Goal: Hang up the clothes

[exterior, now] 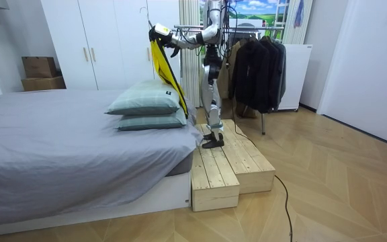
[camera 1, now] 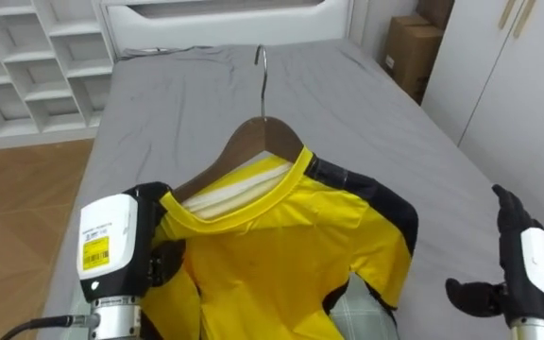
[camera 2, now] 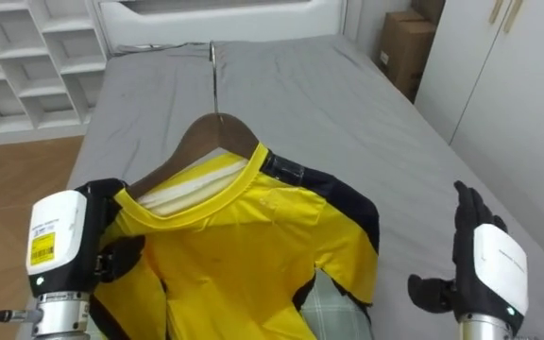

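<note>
BEDSIDE, MID-CHORE: I stand on a wooden platform [exterior: 227, 165] at the corner of the grey bed [camera 1: 366, 104], holding a yellow shirt [camera 1: 281, 246] up above the mattress. Only its right side is threaded on its wooden hanger [camera 1: 267, 132]. My left hand [camera 1: 110, 241], at the shirt's 8 o'clock, has its fingers curled round the shoulder cloth and, as far as I can judge, the hanger arm. The hanger's wire hook [camera 1: 262, 71] points to 12 o'clock. My right hand [camera 1: 535, 260] hovers at 4 o'clock, fingers straight, thumb out, holding nothing. The dressing step looks unfinished (collar skewed, left shoulder not draped). The next move should be to bring my right hand in to the shirt's right shoulder and close on it.
</note>
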